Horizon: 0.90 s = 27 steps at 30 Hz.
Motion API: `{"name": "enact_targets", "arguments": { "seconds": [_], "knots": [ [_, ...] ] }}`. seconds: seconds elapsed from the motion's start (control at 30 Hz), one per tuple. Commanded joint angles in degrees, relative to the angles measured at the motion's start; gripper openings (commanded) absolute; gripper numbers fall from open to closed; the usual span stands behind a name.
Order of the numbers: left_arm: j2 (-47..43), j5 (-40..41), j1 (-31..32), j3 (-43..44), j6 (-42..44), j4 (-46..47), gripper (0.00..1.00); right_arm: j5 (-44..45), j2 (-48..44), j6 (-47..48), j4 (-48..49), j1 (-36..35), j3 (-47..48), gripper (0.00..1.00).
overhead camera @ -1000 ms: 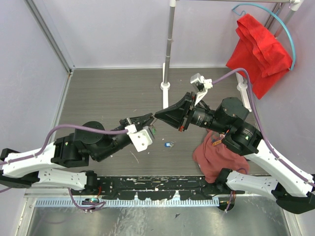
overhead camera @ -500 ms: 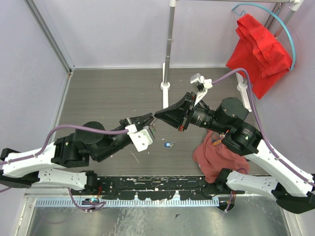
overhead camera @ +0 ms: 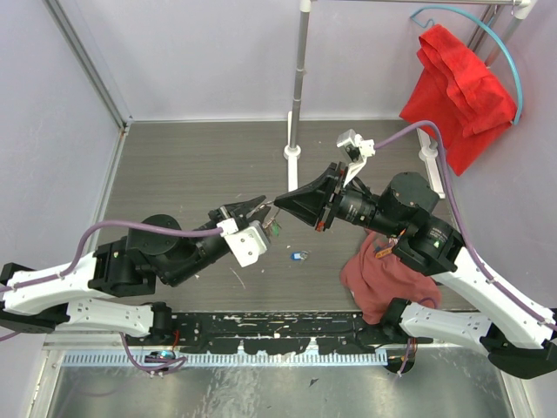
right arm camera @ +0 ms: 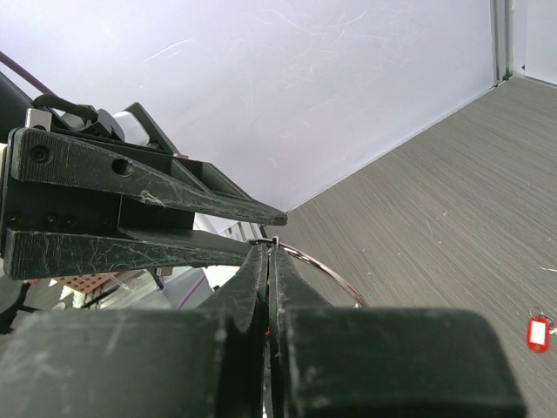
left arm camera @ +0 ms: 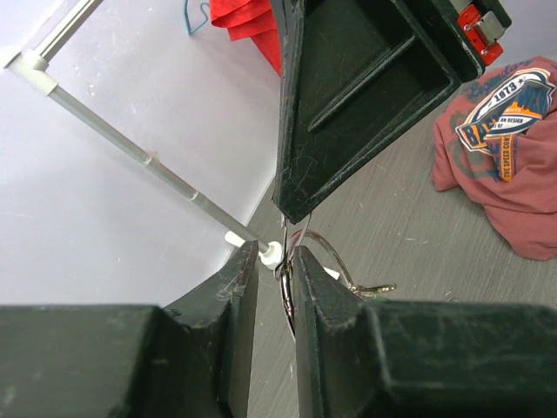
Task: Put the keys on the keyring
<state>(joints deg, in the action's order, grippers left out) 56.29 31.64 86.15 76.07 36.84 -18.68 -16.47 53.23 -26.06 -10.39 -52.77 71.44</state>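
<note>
The keyring is a thin silver wire loop held in the air over the table's middle, with my right gripper shut on its edge. In the top view my right gripper points left, tip to tip with my left gripper. In the left wrist view my left gripper stands slightly open, and the keyring passes between its fingers, close against the right one. A small key with a bit of green hangs on the loop. A blue key and a red key lie on the table.
A maroon printed T-shirt lies crumpled under my right arm. A white pole stand rises just behind the grippers. A red cloth hangs on a hanger at the back right. Walls close the left and back sides.
My left gripper's jaws have parted and let go of the keyring. My right gripper has stayed still, shut on the ring.
</note>
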Motion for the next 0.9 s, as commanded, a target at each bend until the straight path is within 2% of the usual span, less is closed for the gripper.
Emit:
{"name": "enact_targets", "arguments": {
  "seconds": [0.0, 0.4, 0.87],
  "knots": [
    [-0.8, 0.6, 0.3, -0.3, 0.1, 3.5, 0.28, 0.3, -0.9, 0.4, 2.0, -0.2, 0.9, 0.01],
    [-0.1, -0.2, 0.3, -0.9, -0.2, 3.7, 0.33, -0.2, -1.1, 0.0, 3.5, -0.2, 0.5, 0.01],
    [0.2, -0.9, 0.4, -1.1, -0.9, 3.7, 0.26, -0.3, -1.3, -0.5, 4.2, -0.2, 0.2, 0.01]
  ]
}}
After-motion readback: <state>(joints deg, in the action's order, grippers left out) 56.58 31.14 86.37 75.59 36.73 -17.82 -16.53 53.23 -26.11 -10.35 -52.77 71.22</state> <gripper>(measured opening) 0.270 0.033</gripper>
